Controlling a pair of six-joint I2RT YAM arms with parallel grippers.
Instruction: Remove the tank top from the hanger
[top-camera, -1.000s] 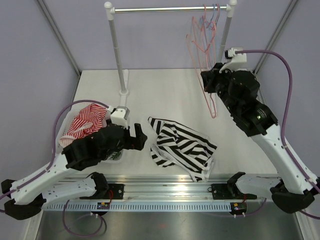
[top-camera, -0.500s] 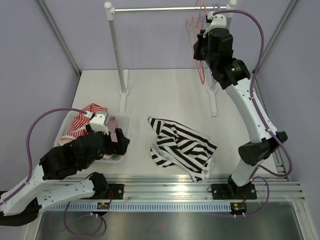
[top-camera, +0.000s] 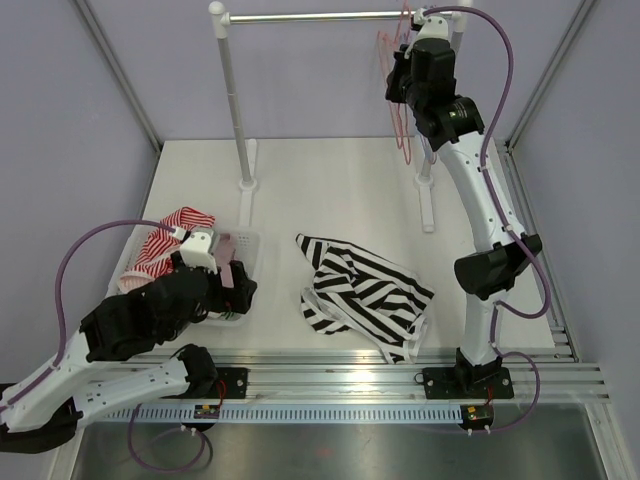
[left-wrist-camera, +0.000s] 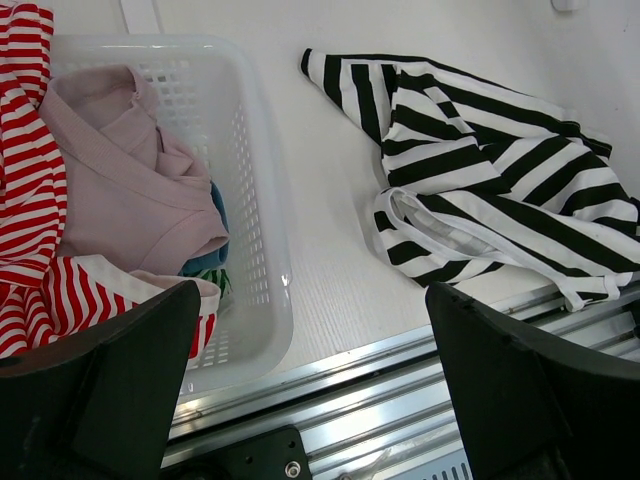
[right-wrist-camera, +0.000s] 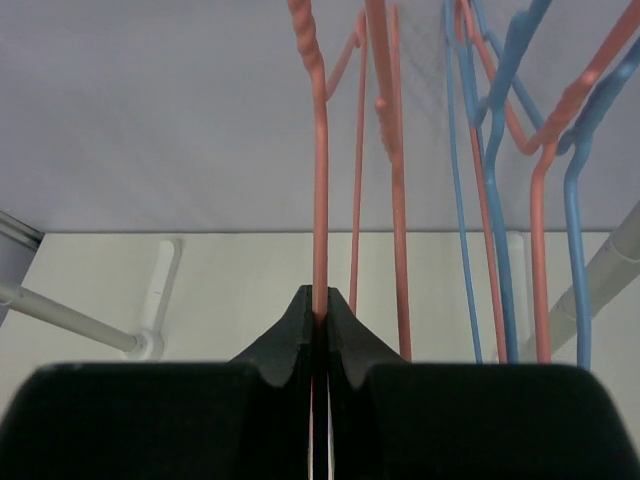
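Black-and-white striped tank top: crumpled flat on the white surface at the centre of the top view, free of any hanger.
Salmon-pink plastic hanger: bare, pinched in my right claw, which in the last second has moved forward toward the metal garment rail at upper right.
My left claw: wide and empty, drawn back toward the white mesh basket at lower left.
Judgement: removal is done; only re-hanging the hanger remains.
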